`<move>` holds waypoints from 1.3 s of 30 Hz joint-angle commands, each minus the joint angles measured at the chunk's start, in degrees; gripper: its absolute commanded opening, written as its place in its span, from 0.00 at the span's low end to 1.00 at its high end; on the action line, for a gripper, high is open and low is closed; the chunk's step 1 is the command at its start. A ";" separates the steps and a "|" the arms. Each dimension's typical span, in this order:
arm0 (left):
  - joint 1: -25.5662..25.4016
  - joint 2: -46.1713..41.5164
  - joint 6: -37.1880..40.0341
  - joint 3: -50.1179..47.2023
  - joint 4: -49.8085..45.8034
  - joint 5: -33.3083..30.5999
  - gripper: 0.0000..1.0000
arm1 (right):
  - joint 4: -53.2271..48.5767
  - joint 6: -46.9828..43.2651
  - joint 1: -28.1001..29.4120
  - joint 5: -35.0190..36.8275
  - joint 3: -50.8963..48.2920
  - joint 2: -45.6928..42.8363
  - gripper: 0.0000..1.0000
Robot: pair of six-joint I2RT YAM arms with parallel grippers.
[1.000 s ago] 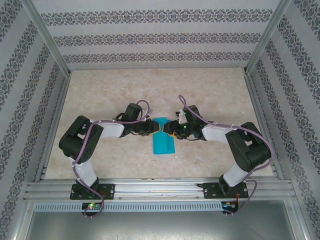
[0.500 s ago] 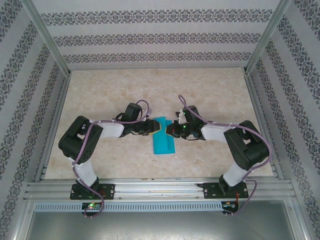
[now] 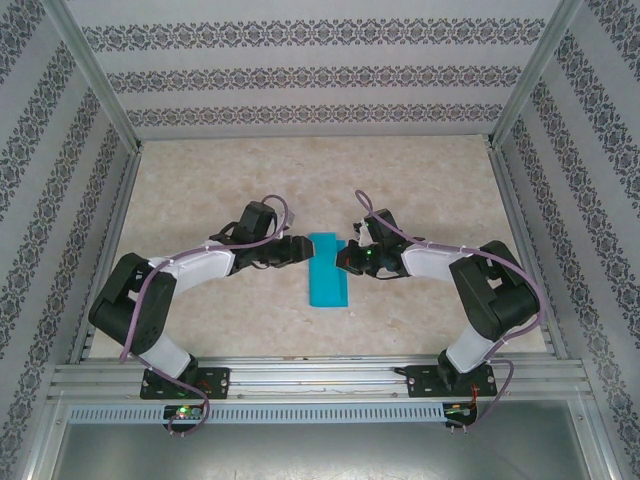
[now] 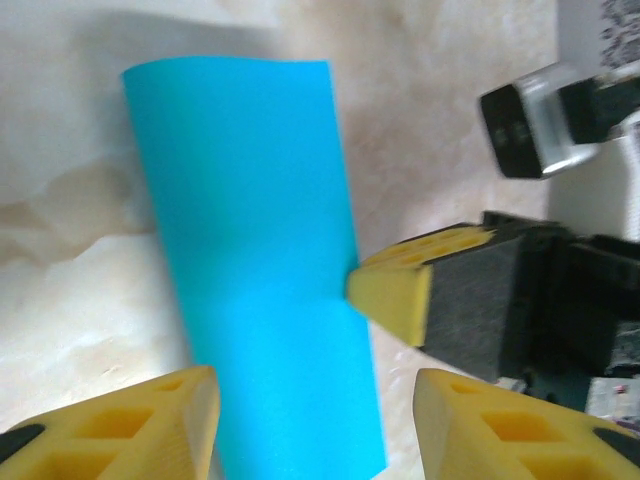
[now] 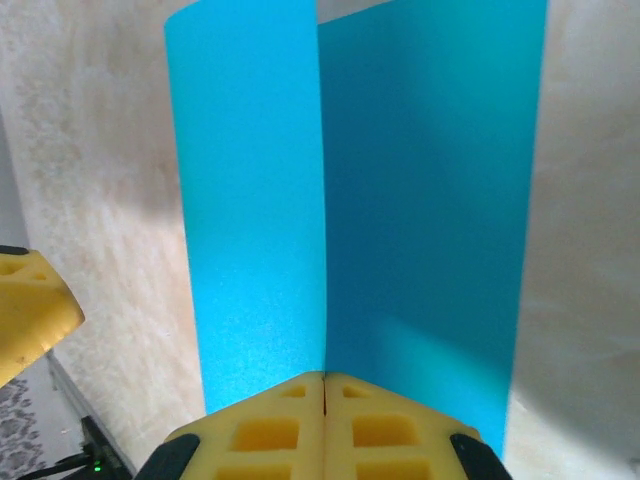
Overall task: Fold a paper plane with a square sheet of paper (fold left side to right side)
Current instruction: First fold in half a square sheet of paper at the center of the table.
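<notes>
On the beige marbled tabletop [image 3: 430, 190] the square sheet of paper [image 3: 329, 272] lies as a narrow teal strip with bare surface on every side of it, but the left-over-right fold appears only partly made, the upper flap still short of the right edge. The right gripper [image 3: 345, 258] sits just right of the sheet's far half. Its yellow fingers are pressed fully together, and the left wrist view shows its tip [image 4: 395, 290] touching the upper flap's free edge. Whether any paper is nipped between the pads cannot be told. Judged from this placement, the closed tip serves to bring the upper flap's free edge over to the right edge. The left gripper [image 3: 298, 248] stands just left of the sheet, clear of it, with its fingers [image 4: 130, 420] spread apart and nothing held, which leaves the strip free. In the right wrist view the sheet [image 5: 430, 200] shows two panels meeting along a straight line. The paler left panel curls at its far corner, so the upper layer probably does not lie quite flat and the crease may want pressing afterwards. Beyond the sheet, wall panels papered in grey ornamental bands [image 3: 320, 80] close the cell on three sides. An aluminium rail [image 3: 320, 375] carrying both arm bases runs across on the sheet's near side.
</notes>
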 commanded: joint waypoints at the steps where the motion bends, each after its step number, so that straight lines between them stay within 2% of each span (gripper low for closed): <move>1: -0.90 1.74 3.14 1.21 -4.82 -1.25 0.54 | -3.58 -2.15 0.63 3.18 1.43 -1.66 0.00; 12: -3.26 9.63 2.35 6.27 -3.43 -0.38 0.54 | -4.85 -2.54 0.85 4.01 1.50 -1.68 0.00; 29: -6.77 16.57 2.84 11.58 -11.05 -8.72 0.49 | -6.43 -2.30 0.95 5.52 1.34 -1.23 0.00; 33: -7.64 17.42 2.00 11.32 -11.63 -10.06 0.47 | -6.70 -2.44 0.85 5.78 1.00 -2.27 0.11; 39: -8.88 19.01 2.70 12.97 -14.81 -11.54 0.46 | -8.30 -3.20 -0.61 7.66 -0.64 -6.78 0.32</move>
